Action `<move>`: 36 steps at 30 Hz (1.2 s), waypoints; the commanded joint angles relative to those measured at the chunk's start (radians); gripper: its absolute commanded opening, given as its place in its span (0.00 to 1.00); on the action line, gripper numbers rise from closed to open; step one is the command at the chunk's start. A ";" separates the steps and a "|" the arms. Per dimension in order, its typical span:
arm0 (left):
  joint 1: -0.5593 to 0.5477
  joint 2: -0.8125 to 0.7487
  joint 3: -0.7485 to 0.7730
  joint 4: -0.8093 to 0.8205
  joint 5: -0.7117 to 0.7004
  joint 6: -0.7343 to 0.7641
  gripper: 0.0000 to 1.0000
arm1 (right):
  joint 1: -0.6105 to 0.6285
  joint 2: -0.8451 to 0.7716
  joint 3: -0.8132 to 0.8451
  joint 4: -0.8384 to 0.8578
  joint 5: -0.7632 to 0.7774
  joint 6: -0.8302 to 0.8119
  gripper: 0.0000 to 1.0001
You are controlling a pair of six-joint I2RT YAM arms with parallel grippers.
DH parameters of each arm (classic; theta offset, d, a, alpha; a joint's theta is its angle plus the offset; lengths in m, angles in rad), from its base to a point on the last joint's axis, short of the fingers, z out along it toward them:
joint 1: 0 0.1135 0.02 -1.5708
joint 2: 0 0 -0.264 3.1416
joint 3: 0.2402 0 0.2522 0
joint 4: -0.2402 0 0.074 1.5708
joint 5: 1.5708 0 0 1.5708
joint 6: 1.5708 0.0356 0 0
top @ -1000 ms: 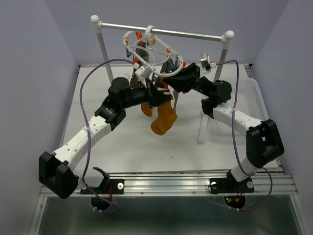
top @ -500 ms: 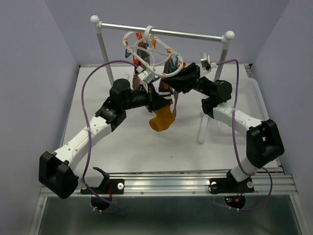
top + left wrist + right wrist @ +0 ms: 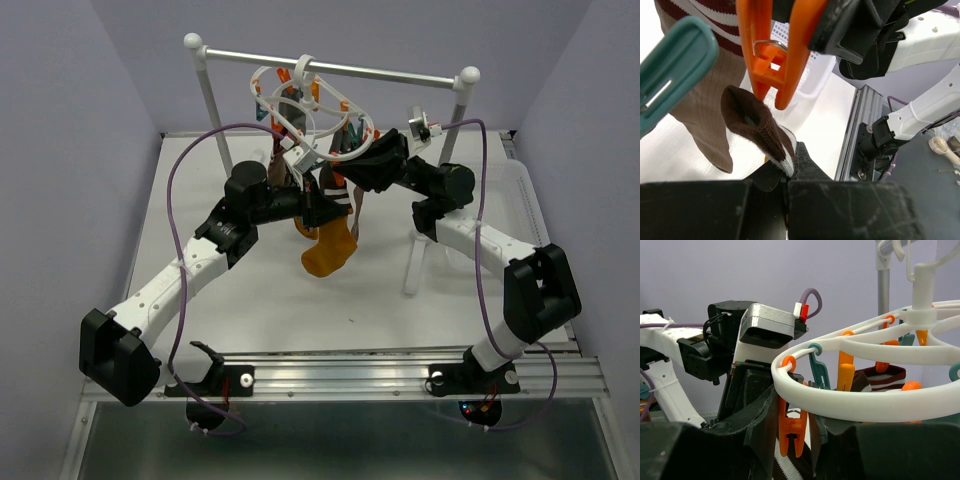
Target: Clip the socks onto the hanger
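The left gripper (image 3: 318,205) is clamped on the sock (image 3: 760,127) just below its brown cuff, and the orange foot hangs free above the table (image 3: 250,300). The cuff sits just under the orange clip (image 3: 771,55), not yet between its jaws. The clip is pinched by the right gripper (image 3: 792,427), beneath the hanger (image 3: 840,407). The cuff should be raised straight into the clip, clear of the striped sock (image 3: 700,15). The pinch should be released only once the fabric is seated.
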 commanded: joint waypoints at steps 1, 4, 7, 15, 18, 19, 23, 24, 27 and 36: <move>0.008 -0.019 0.025 0.042 -0.006 0.001 0.00 | 0.010 -0.029 0.022 0.418 -0.133 0.037 0.01; 0.009 -0.026 0.027 0.053 0.008 -0.006 0.00 | 0.010 -0.028 0.016 0.418 -0.133 0.036 0.01; 0.008 -0.037 0.022 0.071 0.026 -0.004 0.00 | 0.010 -0.017 0.019 0.430 -0.131 0.039 0.01; 0.009 -0.032 0.024 0.062 0.040 0.024 0.00 | 0.010 0.014 0.040 0.455 -0.128 0.052 0.01; 0.009 -0.031 0.022 0.066 0.059 0.030 0.00 | 0.010 0.020 0.042 0.473 -0.125 0.055 0.01; 0.009 -0.031 0.022 0.066 0.056 0.030 0.00 | 0.010 0.020 0.040 0.476 -0.122 0.057 0.01; 0.009 -0.031 0.024 0.074 0.077 0.033 0.00 | 0.010 0.023 0.043 0.481 -0.123 0.057 0.01; 0.009 -0.032 0.022 0.076 0.082 0.036 0.00 | 0.010 0.024 0.043 0.481 -0.116 0.055 0.01; 0.009 -0.040 0.012 0.079 0.074 0.037 0.00 | 0.010 0.029 0.049 0.485 -0.117 0.058 0.01; 0.008 -0.040 0.013 0.077 0.057 0.033 0.00 | 0.010 0.024 0.045 0.513 -0.139 0.098 0.01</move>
